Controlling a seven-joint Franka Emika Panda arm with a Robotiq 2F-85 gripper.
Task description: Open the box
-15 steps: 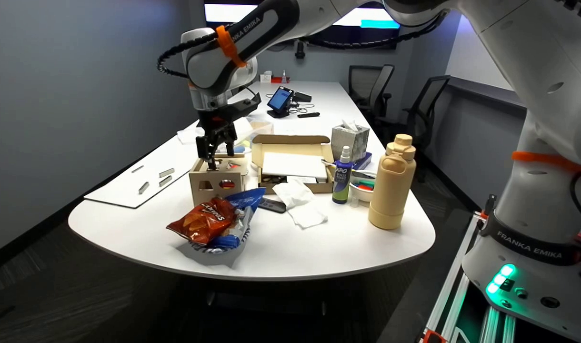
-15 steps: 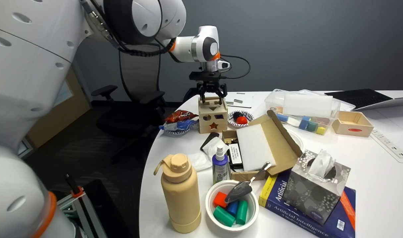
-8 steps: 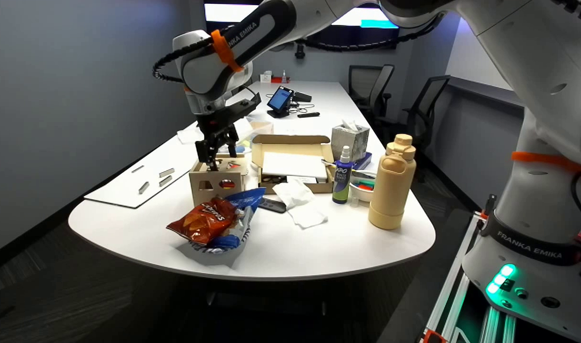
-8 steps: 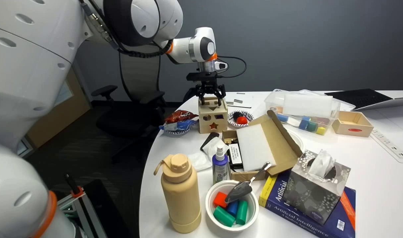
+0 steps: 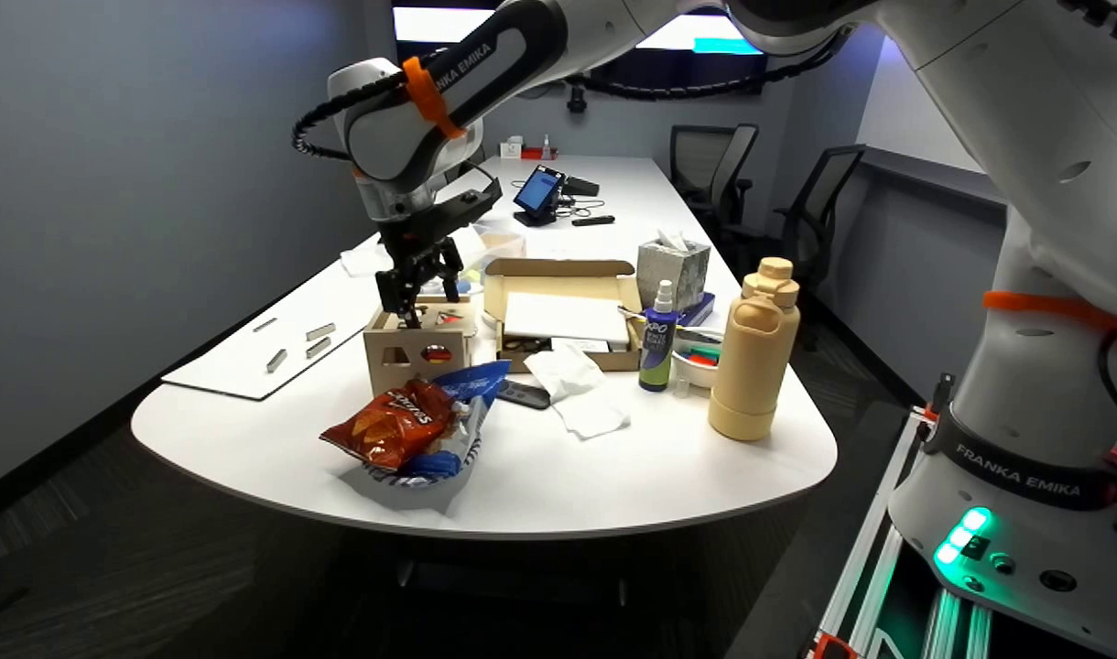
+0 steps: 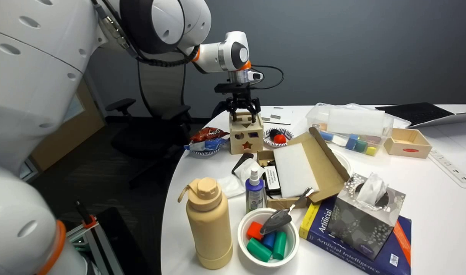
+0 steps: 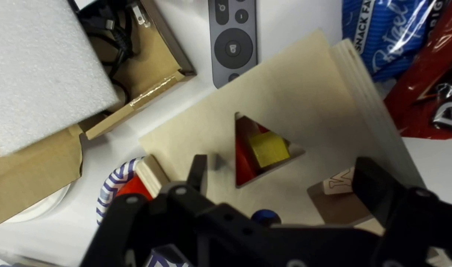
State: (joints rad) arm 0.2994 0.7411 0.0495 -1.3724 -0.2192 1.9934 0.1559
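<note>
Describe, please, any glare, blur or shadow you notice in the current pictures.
In the wrist view, highlights streak the blue snack bag, and the dark gripper looks soft and seems to shade a small patch of the box; in an exterior view, the green base lights glow.

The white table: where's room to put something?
Bare table lines the edge between the snack bags and tan bottle; more lies between the tissue box and wooden tray. Around the small box, under the gripper, it's crowded: bags, patterned dish, cardboard box.
</note>
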